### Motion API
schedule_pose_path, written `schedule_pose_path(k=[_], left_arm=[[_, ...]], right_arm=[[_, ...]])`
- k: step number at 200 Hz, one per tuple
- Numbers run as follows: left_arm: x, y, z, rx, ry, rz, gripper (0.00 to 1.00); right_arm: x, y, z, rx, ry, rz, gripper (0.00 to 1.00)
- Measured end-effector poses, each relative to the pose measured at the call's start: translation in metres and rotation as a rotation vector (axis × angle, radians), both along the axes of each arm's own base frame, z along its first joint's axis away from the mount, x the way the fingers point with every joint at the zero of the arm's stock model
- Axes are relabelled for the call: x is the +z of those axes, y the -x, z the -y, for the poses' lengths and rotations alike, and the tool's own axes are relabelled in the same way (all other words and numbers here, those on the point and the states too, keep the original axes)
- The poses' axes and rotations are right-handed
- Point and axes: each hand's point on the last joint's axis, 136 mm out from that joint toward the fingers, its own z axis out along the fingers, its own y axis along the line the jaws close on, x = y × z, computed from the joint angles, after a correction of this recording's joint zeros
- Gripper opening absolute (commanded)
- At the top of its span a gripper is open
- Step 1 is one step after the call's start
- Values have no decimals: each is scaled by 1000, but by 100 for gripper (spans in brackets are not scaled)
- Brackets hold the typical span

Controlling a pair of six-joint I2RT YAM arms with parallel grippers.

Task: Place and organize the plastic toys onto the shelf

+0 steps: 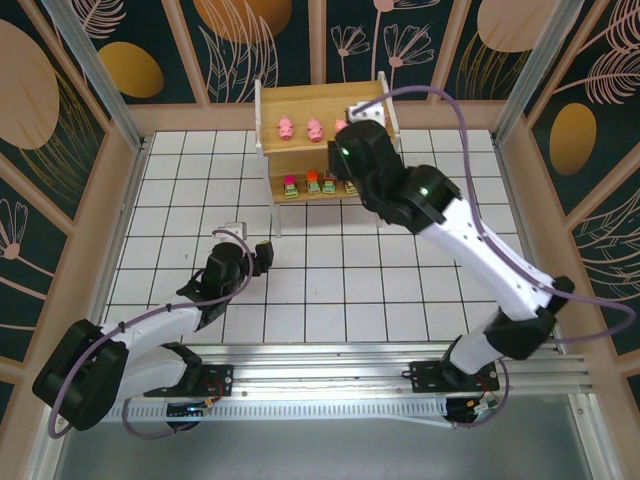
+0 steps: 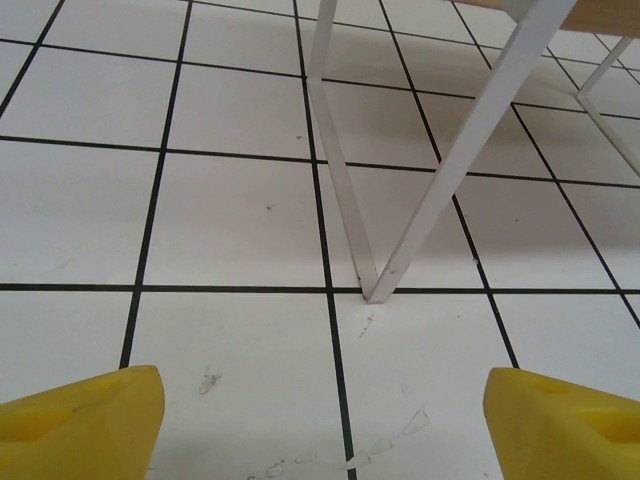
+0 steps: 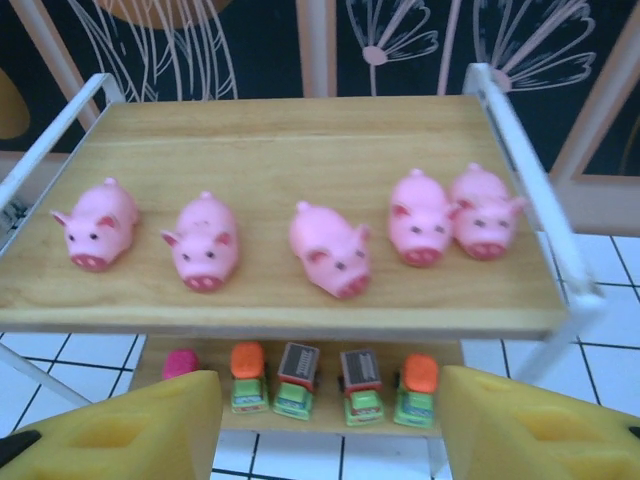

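Before the shelf [image 3: 300,150], right tool [image 3: 320,420] gapes empty.

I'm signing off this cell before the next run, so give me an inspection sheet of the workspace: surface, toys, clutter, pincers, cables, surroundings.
Surface: white gridded table, faint smudges.
Job's things: five pigs in a row on the top board of the shelf; five toy cars in a row on the lower board.
Clutter: nothing seen.
Pincers: left pincer open, empty, low over the table; right pincer open, empty, facing the shelf.
Cables: purple cable along each arm, the right one arching beside the shelf.
Surroundings: dark panels with gold leaf prints, wood frame.
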Motion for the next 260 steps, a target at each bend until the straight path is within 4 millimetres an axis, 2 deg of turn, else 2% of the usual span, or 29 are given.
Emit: schedule_pose_path(k=[18,56,78,112,130,152,180,217,240,260], left_arm=[[2,0,-1,7,-1,8,99],[10,-2,-6,34,-1,33,99],[14,-2,-9,48,1,48,99],[21,-2,-14,73,6,69,99],[27,0,-20,97,17,94,99],[35,3,-28,127,25,126,99],[37,2,-41,188,6,141,99],[36,-2,-55,240,-46,146,99],[32,-11,-71,277,-84,133,99],[39,-18,-85,310,-108,161,99]], right_arm=[[0,14,23,-21,-13,18,65],[-16,37,61,-69,-51,30,73],[-42,46,76,-92,-47,1,77],[-99,51,98,-149,-16,-73,83],[-129,51,112,-186,-4,-109,84],[-164,49,137,-256,0,-150,86],[-195,43,170,-347,-13,-185,87],[-216,30,196,-413,-39,-167,88],[-224,20,202,-411,-37,-127,89],[-232,14,202,-391,-17,-89,89]])
